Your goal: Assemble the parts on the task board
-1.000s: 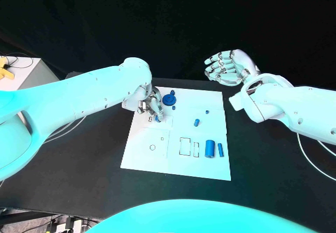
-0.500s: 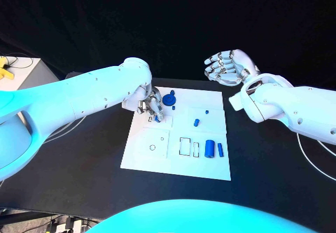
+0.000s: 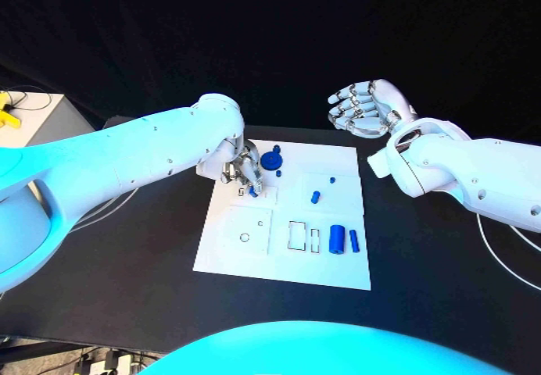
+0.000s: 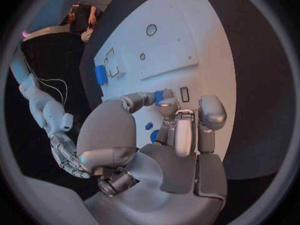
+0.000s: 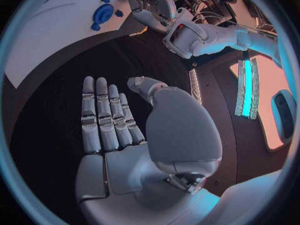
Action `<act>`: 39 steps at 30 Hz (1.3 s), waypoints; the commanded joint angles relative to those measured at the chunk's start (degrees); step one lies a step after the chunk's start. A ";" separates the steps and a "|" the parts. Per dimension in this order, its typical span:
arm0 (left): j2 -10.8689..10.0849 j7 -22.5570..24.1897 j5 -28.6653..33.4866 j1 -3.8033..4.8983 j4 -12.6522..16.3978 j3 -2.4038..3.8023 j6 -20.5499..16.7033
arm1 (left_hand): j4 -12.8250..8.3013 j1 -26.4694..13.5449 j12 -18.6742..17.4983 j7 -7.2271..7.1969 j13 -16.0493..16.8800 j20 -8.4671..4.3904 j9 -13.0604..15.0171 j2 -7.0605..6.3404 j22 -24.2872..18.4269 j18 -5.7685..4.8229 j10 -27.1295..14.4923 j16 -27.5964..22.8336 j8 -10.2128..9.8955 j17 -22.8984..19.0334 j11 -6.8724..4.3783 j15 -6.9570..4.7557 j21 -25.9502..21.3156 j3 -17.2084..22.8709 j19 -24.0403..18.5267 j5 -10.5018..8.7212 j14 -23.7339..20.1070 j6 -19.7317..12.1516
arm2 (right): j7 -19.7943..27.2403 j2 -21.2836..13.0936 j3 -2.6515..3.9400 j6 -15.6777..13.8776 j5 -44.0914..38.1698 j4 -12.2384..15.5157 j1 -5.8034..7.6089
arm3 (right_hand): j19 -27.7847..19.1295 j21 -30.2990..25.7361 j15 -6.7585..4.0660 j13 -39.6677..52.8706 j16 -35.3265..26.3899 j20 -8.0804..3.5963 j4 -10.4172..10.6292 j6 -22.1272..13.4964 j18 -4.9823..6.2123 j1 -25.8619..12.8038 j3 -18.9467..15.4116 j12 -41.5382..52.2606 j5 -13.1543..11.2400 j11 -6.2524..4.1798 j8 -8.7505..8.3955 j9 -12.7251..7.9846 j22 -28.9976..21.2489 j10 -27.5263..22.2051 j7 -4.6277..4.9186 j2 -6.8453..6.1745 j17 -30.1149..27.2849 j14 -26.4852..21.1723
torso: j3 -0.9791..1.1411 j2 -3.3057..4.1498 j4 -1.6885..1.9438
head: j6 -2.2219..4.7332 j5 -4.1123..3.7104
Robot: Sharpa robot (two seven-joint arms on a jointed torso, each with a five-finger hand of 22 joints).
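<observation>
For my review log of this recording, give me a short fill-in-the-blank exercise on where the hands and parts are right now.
1. The left hand is down over the task board's ____ end, beside the round blue part.
2. The right hand is raised over the black table and holds ____.
3. The two blue cylinders stand near the board's ____ edge.

Missing words: far; nothing; right

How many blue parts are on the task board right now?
At least 8 visible: a round knob and small pegs by the left hand, one held in its fingers, two mid-board pegs, two cylinders at the right. Others may be hidden.
</observation>
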 commanded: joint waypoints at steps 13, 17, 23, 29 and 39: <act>-0.18 -0.03 -1.48 -0.50 0.51 -0.26 -1.46 | -10.88 0.78 0.41 -0.93 0.05 -0.15 -0.01 1.34 0.08 -0.49 0.17 0.36 0.15 11.44 -0.10 -0.11 0.37 10.56 0.34 0.43 4.81 1.05 | 0.87 0.06 0.03 0.71 -0.13 0.00 -0.03 | 0.20 -0.24 0.28 -0.08 -0.28 0.25 -0.43 -0.34 0.61 -0.68 0.09 -0.39 0.44 0.44 0.16 -0.11 -0.17 -0.02 2.48 0.12 -0.15 0.01 | -0.01 0.02 0.04 | 0.00 -0.13; -0.39 0.02 -1.55 -0.49 0.89 -0.25 -1.71 | -10.90 0.77 0.45 -0.94 0.14 -0.15 0.00 1.33 0.13 -0.50 0.23 0.39 0.14 11.51 -0.11 -0.12 0.40 10.56 0.36 0.47 4.83 1.08 | 0.88 0.07 0.03 0.73 -0.12 -0.02 -0.03 | 0.20 -0.24 0.28 -0.08 -0.28 0.25 -0.43 -0.34 0.61 -0.68 0.09 -0.39 0.44 0.44 0.16 -0.11 -0.17 -0.02 2.48 0.12 -0.15 0.01 | -0.01 0.00 0.00 | 0.00 -0.09; -0.87 0.05 -1.80 -0.48 1.52 -0.24 -1.99 | -10.93 0.76 0.47 -0.95 0.16 -0.15 0.01 1.33 0.20 -0.51 0.26 0.39 0.14 11.50 -0.11 -0.12 0.44 10.56 0.40 0.50 4.83 1.11 | 0.82 -0.01 0.03 0.86 -0.12 -0.04 -0.03 | 0.19 -0.27 0.30 -0.09 -0.35 0.26 -0.45 -0.35 0.60 -0.71 0.09 -0.41 0.53 0.45 0.16 -0.13 -0.29 -0.02 2.49 0.12 -0.20 0.00 | -0.01 -0.04 0.06 | 0.00 -0.18; -1.31 0.07 -2.20 -0.48 1.94 -0.23 -2.38 | -10.94 0.76 0.48 -0.95 0.18 -0.15 0.02 1.33 0.30 -0.53 0.29 0.39 0.14 11.51 -0.12 -0.12 0.48 10.57 0.45 0.52 4.83 1.14 | 0.78 -0.07 0.03 0.97 -0.12 -0.06 -0.03 | 0.14 -0.31 0.33 -0.10 -0.45 0.29 -0.47 -0.36 0.59 -0.76 0.07 -0.43 0.60 0.47 0.17 -0.15 -0.42 -0.05 2.50 0.10 -0.27 -0.05 | -0.01 -0.04 0.05 | 0.00 -0.22; -1.66 0.09 -2.52 -0.47 2.33 -0.19 -2.63 | -10.98 0.74 0.50 -0.98 0.20 -0.16 0.05 1.31 0.38 -0.54 0.34 0.41 0.14 11.54 -0.14 -0.13 0.53 10.59 0.49 0.61 4.84 1.21 | 0.77 -0.08 0.03 1.06 -0.12 -0.09 -0.04 | 0.13 -0.33 0.34 -0.10 -0.49 0.30 -0.48 -0.36 0.59 -0.77 0.07 -0.44 0.62 0.47 0.17 -0.16 -0.47 -0.05 2.50 0.10 -0.29 -0.07 | -0.03 -0.04 -0.01 | 0.00 -0.19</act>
